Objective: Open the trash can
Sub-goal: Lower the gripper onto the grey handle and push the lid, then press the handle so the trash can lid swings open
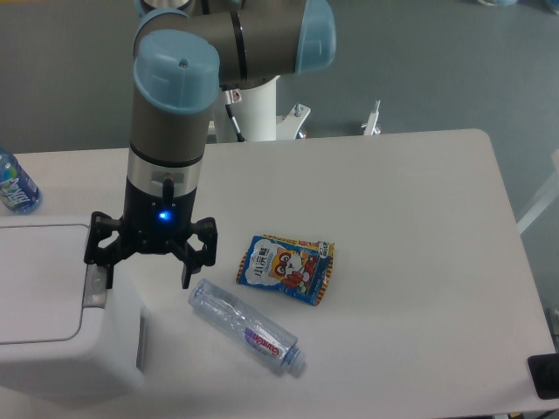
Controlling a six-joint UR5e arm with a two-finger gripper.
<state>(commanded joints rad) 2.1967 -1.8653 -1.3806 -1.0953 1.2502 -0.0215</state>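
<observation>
White plastic makes up the trash can, which sits at the bench's near left corner with its flat lid panel closed and its grey push tab at the lid's right edge. The pincer is held with its jaws spread wide apart and nothing between them; its left fingertip is seen just at or above the tab, while the other fingertip hangs over bare bench between the bin and a clear plastic bottle lying on its side. Whether the fingertip touches the tab cannot be told from this view. The lid is judged not yet released, so a downward press on the tab appears to be the step in hand. Several faults could arise from here. If the fingertip is set slightly off the tab, the press would be taken by the rigid lid or the bin's rim, and the latch would not be tripped. If the descent is carried too far, the free fingertip could be driven into the bench or against the bin's side wall, and the bin could be shoved or tipped. A sideways drift could nudge the bottle, which would probably roll towards the snack packet beside it. A lid springing up could also strike the wrist above it. A blue bottle at the far left edge is well clear.
</observation>
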